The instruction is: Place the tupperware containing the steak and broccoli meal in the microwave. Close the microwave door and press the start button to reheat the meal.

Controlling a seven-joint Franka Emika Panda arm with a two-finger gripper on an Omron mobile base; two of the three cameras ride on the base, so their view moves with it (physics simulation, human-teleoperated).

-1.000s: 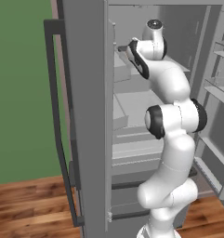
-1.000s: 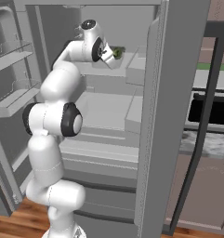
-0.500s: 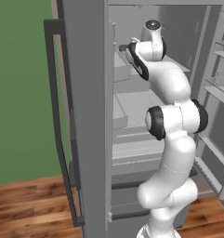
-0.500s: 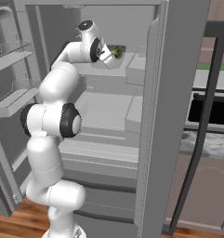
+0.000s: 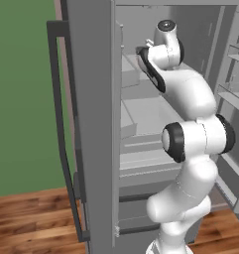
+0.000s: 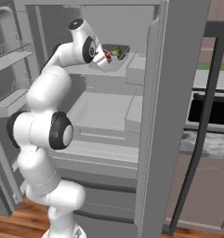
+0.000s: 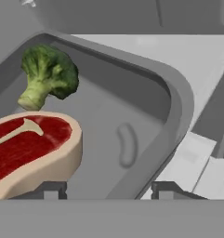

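1. the white jointed robot arm (image 6: pixel 48 93) rises from the floor and reaches up into the open grey fridge (image 5: pixel 96 124), its hand at the upper shelf.
2. the shallow solid mid-grey tupperware container (image 7: pixel 171 100) sits on the upper grey fridge shelf (image 6: pixel 132 69), seen in the right base view as a small tub (image 6: pixel 117 51) just beyond the hand.
3. inside the tub lie a bright green broccoli floret (image 7: pixel 47 74) toward the far side and a red steak with a tan fat rim (image 7: pixel 32 148) nearer the hand; the two are close together but seem not to touch.
4. the two-finger gripper (image 7: pixel 102 188) is at the tub's near rim, its dark fingertips (image 7: pixel 50 189) set moderately apart, one by the steak's edge and the other by the rim's outer corner; whether they press on the wall i cannot tell.
5. to the right of the fridge in the right base view, a black-windowed appliance (image 6: pixel 208 109) sits above a marbled grey counter edge (image 6: pixel 206 142).
6. brown wooden floorboards (image 5: pixel 31 223) lie below, beside a green wall (image 5: pixel 22 99).
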